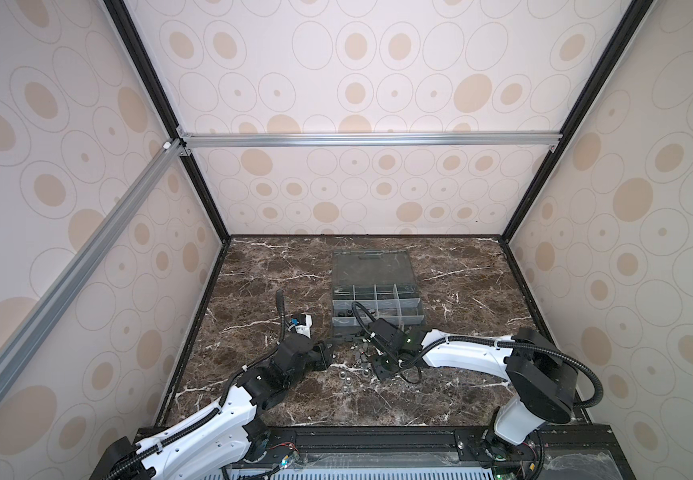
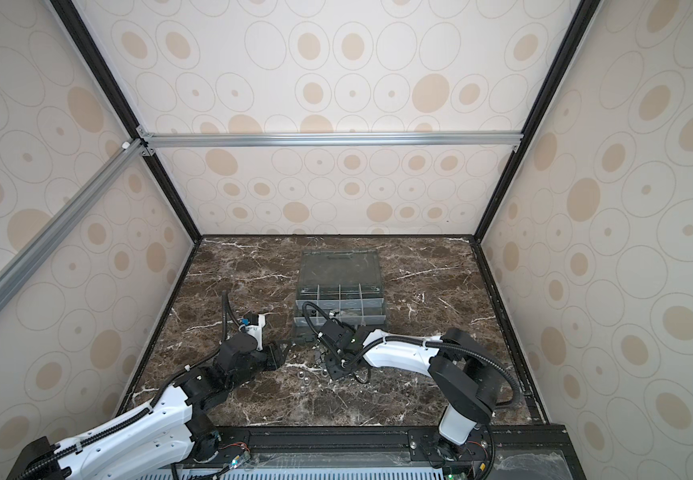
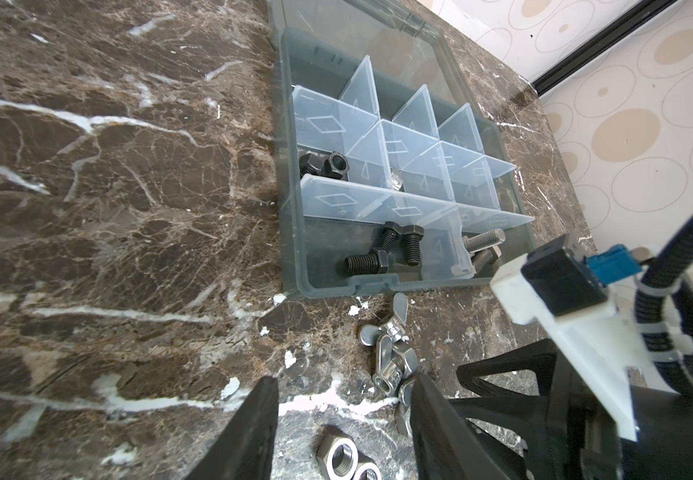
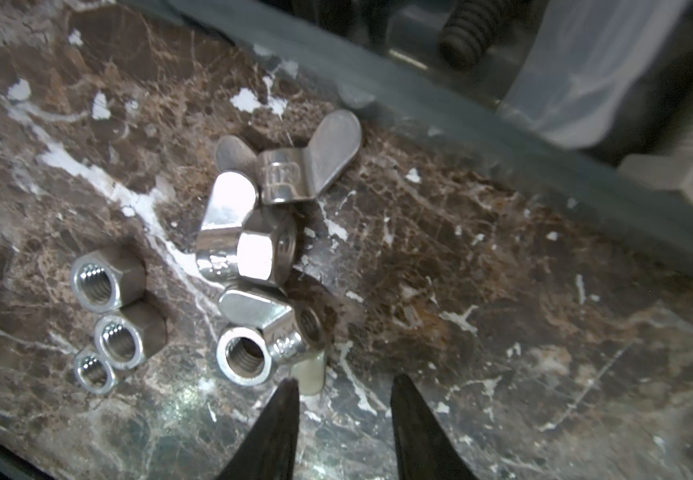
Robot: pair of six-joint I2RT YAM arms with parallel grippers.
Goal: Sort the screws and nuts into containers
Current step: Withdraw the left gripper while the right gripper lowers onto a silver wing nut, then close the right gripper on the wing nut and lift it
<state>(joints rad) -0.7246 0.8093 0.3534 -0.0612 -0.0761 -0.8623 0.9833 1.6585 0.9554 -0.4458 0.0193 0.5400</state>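
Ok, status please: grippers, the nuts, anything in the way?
Both open, empty: left gripper, right gripper. Nuts lie loose on table beside organizer box. Wing nuts piled together; both grippers crowd that pile.

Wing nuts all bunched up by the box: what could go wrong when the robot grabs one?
The wing nuts lie touching in a heap, so the open right gripper might pinch two or flick one away. The left gripper hovers open by the same heap, so the two could bump into each other.
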